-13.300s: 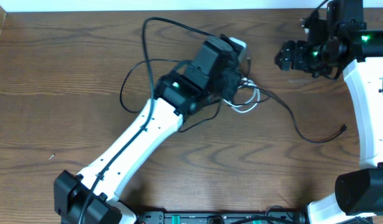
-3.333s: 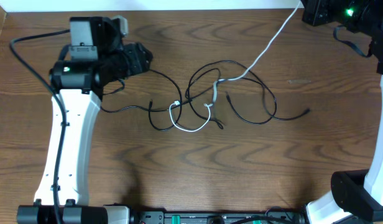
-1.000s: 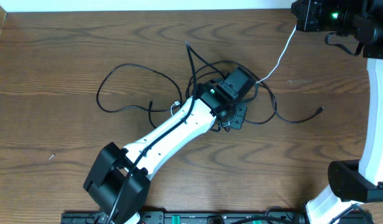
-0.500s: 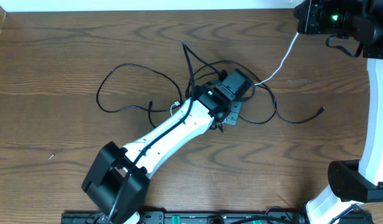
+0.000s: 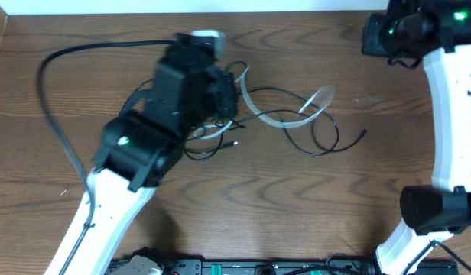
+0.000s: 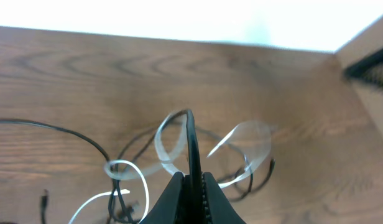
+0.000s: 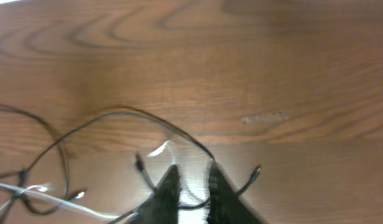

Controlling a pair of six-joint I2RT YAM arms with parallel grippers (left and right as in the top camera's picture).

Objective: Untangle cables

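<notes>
The cables lie tangled mid-table: thin black cables (image 5: 328, 142) in loops and one white cable (image 5: 285, 117), blurred with motion. My left gripper (image 5: 225, 96) is raised above the tangle's left side. In the left wrist view the left gripper (image 6: 191, 179) is shut on a black cable (image 6: 189, 140) that rises straight from its tips, with the white cable (image 6: 139, 178) looping below. My right gripper (image 5: 375, 37) is high at the back right. Its jaws (image 7: 190, 177) stand a little apart over a black cable (image 7: 148, 117), holding nothing; a white blur shows between them.
The left arm's own thick black wire (image 5: 49, 101) arcs wide over the table's left side. A black plug end (image 5: 363, 134) points right of the tangle. The table's back edge (image 5: 220, 11) meets a white wall.
My left gripper shut on a black cable and rose to the back left with it. The right gripper's jaws parted; the white cable no longer stretches up to it and has dropped toward the tangle.
</notes>
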